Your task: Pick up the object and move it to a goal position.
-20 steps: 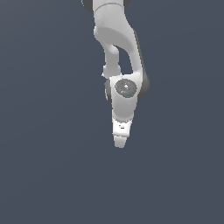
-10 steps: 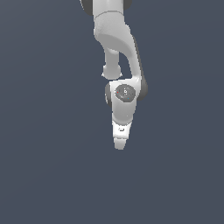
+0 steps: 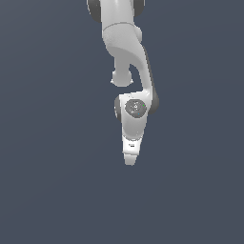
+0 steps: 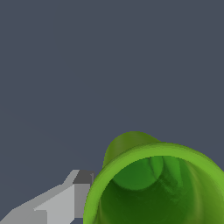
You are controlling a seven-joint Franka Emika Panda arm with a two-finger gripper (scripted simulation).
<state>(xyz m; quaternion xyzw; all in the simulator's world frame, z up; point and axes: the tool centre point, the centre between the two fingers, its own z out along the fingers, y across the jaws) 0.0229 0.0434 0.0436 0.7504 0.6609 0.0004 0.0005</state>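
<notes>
One white, jointed robot arm [image 3: 127, 52] is seen in the exterior view, hanging down from the top edge against a plain dark grey-blue ground [image 3: 43, 143]. Its white pincer [image 3: 129, 159] is pointed downward at the arm's lower end. From this side neither the gap between the fingers nor any green thing is shown, so the pincer's opening cannot be told here.

In the wrist view, a bright green, hollow, cup-like cylinder [image 4: 153, 188] is seen very close to the camera, its open rim turned toward the lens and its inside laid bare. A pale grey finger [image 4: 57, 203] is set just beside the cup's rim; the other finger is not shown. Whether the cup is clamped or only straddled cannot be told, though a hold is suggested by how near it sits.

The carrying step is judged to be in hand. No goal marker is visible, so a steady transfer with firm grip is called for next.
</notes>
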